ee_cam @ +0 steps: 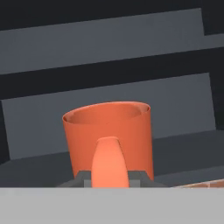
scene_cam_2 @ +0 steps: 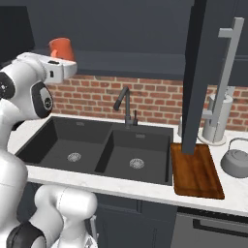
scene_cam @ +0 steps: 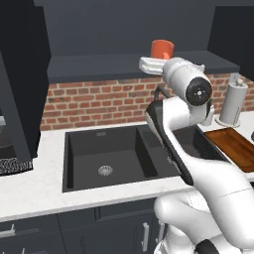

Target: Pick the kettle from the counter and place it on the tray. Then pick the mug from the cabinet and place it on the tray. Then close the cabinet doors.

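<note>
The orange-red mug point(ee_cam: 109, 131) stands upright in the open cabinet, its handle facing me. My gripper point(ee_cam: 109, 180) is shut on that handle. The mug point(scene_cam: 162, 48) sits just above my white hand, over the dark cabinet shelf point(scene_cam: 99, 67); its base is hidden, so I cannot tell whether it rests on the shelf. From the right the mug point(scene_cam_2: 62, 48) tops my gripper point(scene_cam_2: 60, 59). The brown wooden tray point(scene_cam_2: 196, 172) lies bare on the white counter point(scene_cam_2: 145, 191) right of the sink. The grey kettle point(scene_cam_2: 237, 162) stands on the counter beside the tray's right edge.
Both cabinet doors stand open: one point(scene_cam_2: 196, 72) hangs over the tray's far end with its silver handle point(scene_cam_2: 227, 72), the other point(scene_cam: 20, 79) at the left. A black double sink point(scene_cam: 109, 158) with a faucet point(scene_cam_2: 125, 104) lies below my arm. A paper-towel roll point(scene_cam_2: 215, 121) stands behind the tray.
</note>
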You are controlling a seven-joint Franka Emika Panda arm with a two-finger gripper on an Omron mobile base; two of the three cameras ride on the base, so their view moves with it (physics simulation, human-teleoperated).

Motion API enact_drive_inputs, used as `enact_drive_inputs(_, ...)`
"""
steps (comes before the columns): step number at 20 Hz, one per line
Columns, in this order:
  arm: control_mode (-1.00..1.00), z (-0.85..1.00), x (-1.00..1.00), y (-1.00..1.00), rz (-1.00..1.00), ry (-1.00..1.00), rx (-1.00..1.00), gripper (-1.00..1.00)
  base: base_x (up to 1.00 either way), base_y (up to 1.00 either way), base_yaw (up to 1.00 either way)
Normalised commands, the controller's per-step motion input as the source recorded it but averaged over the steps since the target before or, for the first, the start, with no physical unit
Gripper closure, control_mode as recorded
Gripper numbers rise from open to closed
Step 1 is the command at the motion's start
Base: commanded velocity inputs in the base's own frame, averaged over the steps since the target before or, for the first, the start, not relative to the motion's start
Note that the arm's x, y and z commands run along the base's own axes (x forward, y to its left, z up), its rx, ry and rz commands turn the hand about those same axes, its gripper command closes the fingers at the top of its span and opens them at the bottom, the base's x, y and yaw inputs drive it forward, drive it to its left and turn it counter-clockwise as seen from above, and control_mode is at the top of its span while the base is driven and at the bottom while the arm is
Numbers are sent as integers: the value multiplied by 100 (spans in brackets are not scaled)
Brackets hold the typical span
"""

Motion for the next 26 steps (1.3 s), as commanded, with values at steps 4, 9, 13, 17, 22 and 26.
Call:
enact_drive_inputs(4, -100, -13, -35, -26, 2, 16, -5, 100, 0, 0, 0)
enact_drive_inputs(9, -100, -20, -43, -37, 9, 10, -3, 100, 0, 0, 0)
enact_drive_inputs(13, -100, -8, -55, -48, 17, 0, 0, 100, 0, 0, 0)
enact_drive_inputs(17, -100, -7, -64, -45, 23, 0, 0, 100, 0, 0, 0)
enact_drive_inputs(22, -100, -25, -62, -10, 22, 1, -1, 100, 0, 0, 0)
enact_drive_inputs(26, -100, -42, -43, 23, 9, 3, -7, 100, 0, 0, 0)
